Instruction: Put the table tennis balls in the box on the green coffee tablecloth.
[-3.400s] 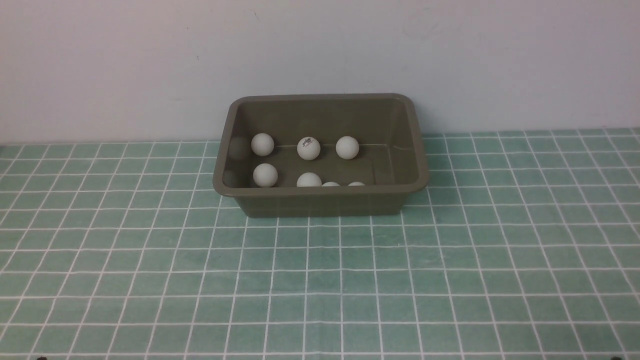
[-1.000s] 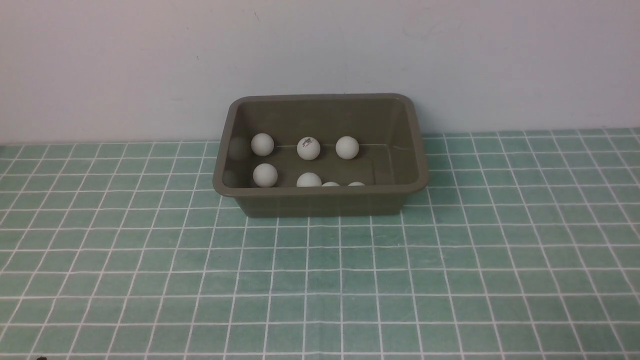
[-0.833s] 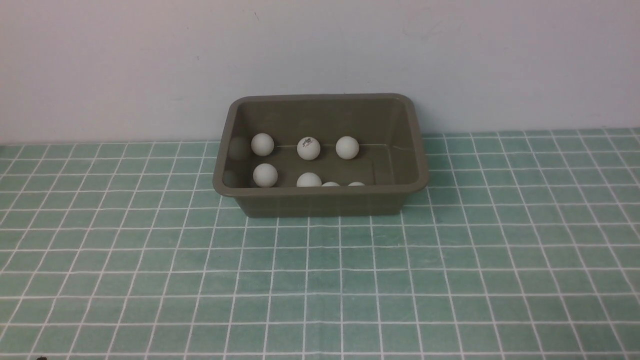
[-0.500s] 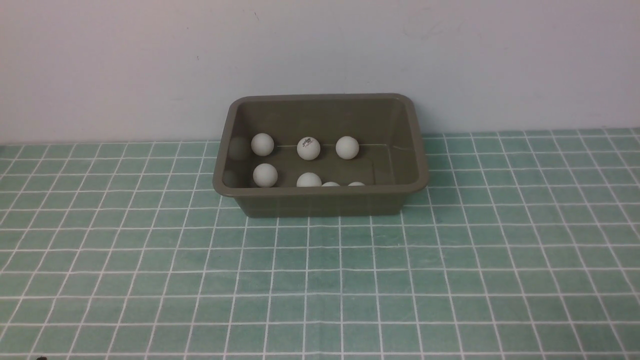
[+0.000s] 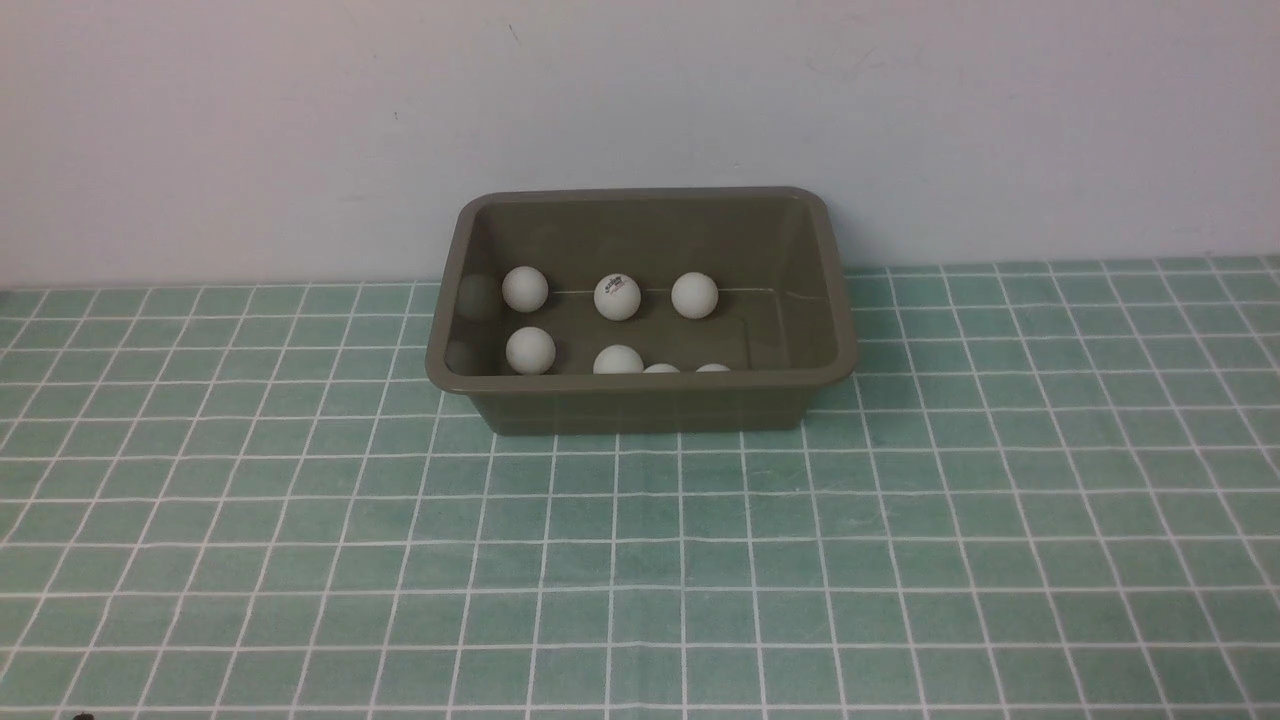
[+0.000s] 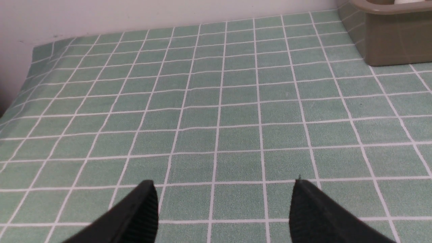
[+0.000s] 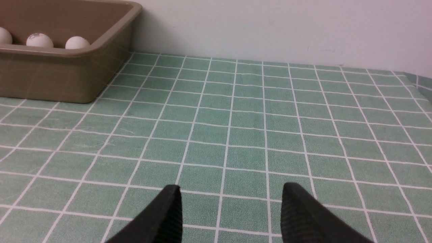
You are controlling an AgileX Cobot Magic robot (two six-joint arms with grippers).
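Observation:
The olive-brown box (image 5: 640, 382) stands on the green coffee tablecloth (image 5: 640, 560) by the back wall. Several white table tennis balls lie inside it, among them one with a dark logo (image 5: 617, 297) and a plain one (image 5: 530, 350); two at the front wall show only their tops. Neither gripper shows in the front view. My left gripper (image 6: 223, 182) hovers open over bare cloth, with the box (image 6: 391, 40) off to one side. My right gripper (image 7: 232, 185) is also open and empty, and the box (image 7: 50, 74) with three balls (image 7: 77, 43) lies off to its left.
A pale wall (image 5: 640, 100) rises directly behind the box. In the left wrist view, the cloth's edge (image 6: 32, 57) drops off at the far corner.

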